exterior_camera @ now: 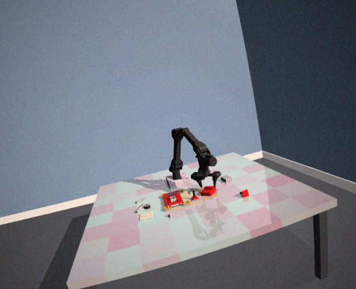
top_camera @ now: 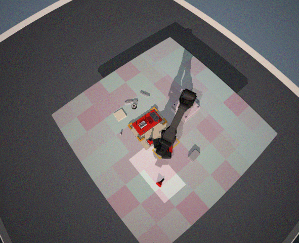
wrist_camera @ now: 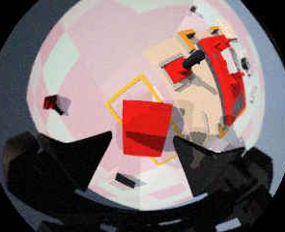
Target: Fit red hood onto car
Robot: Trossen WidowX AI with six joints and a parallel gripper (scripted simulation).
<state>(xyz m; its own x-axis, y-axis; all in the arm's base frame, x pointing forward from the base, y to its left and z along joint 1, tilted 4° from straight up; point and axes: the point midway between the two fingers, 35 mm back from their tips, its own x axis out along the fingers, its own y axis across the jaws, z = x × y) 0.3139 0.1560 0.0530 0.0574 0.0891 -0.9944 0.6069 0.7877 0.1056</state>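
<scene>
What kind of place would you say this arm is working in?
Probably a robot assembly test station in a plain room: a black arm is mounted on a table, beside a jig holding a toy car chassis.

In the top view, the arm (top_camera: 180, 116) (exterior_camera: 190, 136) reached toward seven o'clock. In the exterior view it rose from its base (top_camera: 187, 117) (exterior_camera: 187, 182) to a high elbow (exterior_camera: 178, 132), then sloped toward four o'clock. The gripper (top_camera: 163, 150) (exterior_camera: 208, 186) (wrist_camera: 142, 137) pointed down, wide open and holding nothing, its fingers at eight and four o'clock in the wrist view.
</scene>
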